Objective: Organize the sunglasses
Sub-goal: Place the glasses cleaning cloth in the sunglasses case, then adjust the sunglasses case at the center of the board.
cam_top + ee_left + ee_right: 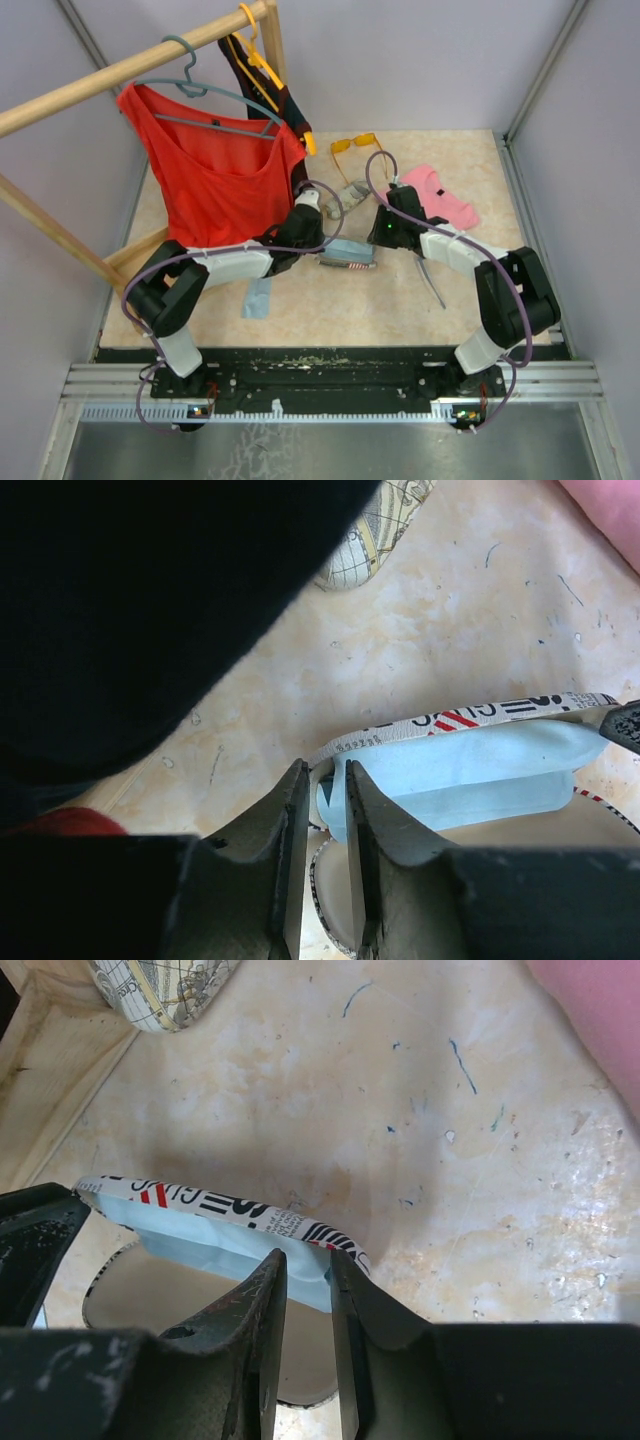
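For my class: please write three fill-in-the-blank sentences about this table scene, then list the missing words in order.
1. The red top hangs from a ___ rail.
2. The sunglasses with thin orange arms have ___ lenses.
3. The left gripper and the right gripper are both at the rim of the open printed case, which holds a light ___ cloth.
Missing words: wooden; orange-yellow; blue.

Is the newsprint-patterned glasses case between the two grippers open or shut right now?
Open. The glasses case shows its printed rim lifted over a hollow grey interior, a light-blue cloth lying under the rim.
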Motion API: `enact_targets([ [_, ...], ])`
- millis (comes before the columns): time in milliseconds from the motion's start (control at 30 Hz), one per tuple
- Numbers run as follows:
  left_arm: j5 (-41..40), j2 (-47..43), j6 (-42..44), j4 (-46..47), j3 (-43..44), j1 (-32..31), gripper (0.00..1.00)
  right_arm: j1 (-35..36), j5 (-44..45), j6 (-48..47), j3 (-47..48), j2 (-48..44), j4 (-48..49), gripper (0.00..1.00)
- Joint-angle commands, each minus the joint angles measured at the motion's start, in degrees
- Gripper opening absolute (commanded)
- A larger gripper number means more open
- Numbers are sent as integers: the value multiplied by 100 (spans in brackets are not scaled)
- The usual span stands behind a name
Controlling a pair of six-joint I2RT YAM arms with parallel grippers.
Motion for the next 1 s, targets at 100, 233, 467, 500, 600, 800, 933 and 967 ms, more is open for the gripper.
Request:
enact_targets([
  [100,-173,-449,-72,-51,-38,44,29,-57,314,-381,277,-500,45,26],
  [233,-214,-775,-149,-182,-167,44,31,-57,297,-608,340,-547,-13,27],
  [467,-12,-1374,-532,-670,-542,42,29,-57,220,-1018,873,-54,-217,26],
  [500,73,-1493,-602,-691,-662,40,28,-57,224,-1065,964,44,-225,26],
  [600,350,-1870,-798,-788,-1019,-13,26,-57,194,-1240,1310,404,-355,25],
  [800,223,-2424,-1160,-1088,-1565,-467,17,-48,2,-1500,1769,1157,-640,17],
  [933,116,-2647,-1335,-1191,-1847,-739,10,-7,-93,-1570,1894,1323,-821,12],
  [967,104,-2658,-1367,-1207,-1900,-794,9,8,-89,-1566,1880,1329,-835,12],
])
